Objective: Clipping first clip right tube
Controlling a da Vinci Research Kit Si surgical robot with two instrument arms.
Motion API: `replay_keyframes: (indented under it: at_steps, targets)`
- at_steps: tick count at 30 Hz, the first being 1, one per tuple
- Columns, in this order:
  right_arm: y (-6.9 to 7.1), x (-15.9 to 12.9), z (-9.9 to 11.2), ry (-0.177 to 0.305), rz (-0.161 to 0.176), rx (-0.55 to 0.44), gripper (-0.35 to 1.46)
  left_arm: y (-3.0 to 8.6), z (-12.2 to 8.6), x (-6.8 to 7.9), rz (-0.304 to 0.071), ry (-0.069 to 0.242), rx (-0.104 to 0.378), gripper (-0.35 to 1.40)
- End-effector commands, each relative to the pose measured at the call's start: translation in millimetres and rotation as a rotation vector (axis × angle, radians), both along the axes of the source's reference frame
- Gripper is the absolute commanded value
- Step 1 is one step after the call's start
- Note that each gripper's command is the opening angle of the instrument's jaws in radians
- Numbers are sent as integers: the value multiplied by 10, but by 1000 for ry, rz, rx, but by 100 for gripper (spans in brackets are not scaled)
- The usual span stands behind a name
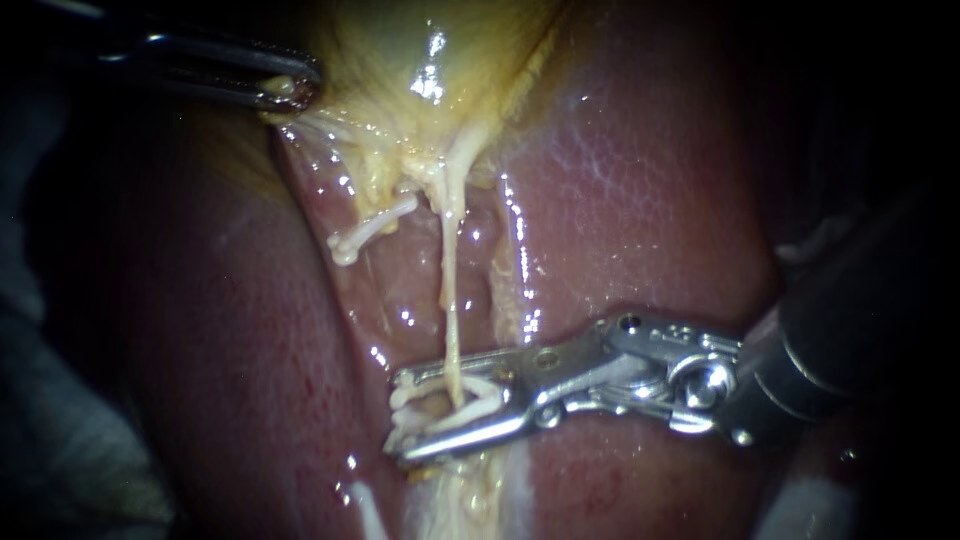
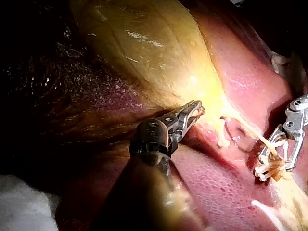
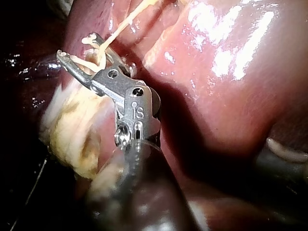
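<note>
The right tube (image 1: 447, 270), a thin pale strand, runs down from the yellow gallbladder (image 1: 420, 60) across the liver bed. My right instrument (image 1: 398, 418) comes in from the right. Its jaws stand apart around the tube's lower end and hold a white clip (image 1: 470, 410) whose legs straddle the tube. In the right wrist view the tube (image 3: 120, 24) passes between the same jaws (image 3: 79, 48). My left instrument (image 1: 285, 90) is shut on the gallbladder's edge at the upper left, as its own view (image 2: 195, 110) also shows. A short pale stub of tube (image 1: 365, 232) lies to the left.
Red liver (image 1: 640, 200) lies on both sides of the bed. Pale fatty tissue (image 1: 460, 500) sits just below the right instrument's jaws, also seen beside them as fatty tissue (image 3: 72, 130). White cloth (image 2: 19, 207) lies beside the left shaft.
</note>
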State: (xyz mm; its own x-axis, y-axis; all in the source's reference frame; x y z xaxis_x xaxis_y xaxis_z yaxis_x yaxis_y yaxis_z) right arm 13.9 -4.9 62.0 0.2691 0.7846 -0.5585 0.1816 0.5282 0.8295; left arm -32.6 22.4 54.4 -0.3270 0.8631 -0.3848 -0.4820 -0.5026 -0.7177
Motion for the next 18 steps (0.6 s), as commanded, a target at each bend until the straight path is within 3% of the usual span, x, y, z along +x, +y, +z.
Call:
replay_keyframes:
  at_steps: [1, 18]
  targets:
    - [1, -1, 0, -2, 0, 0, 37, 0, 0, 0, 0, 0, 0, -35]
    - [16, -16, 5, -29, -5, 88, -10, 0, 0, 0, 0, 0, 0, -35]
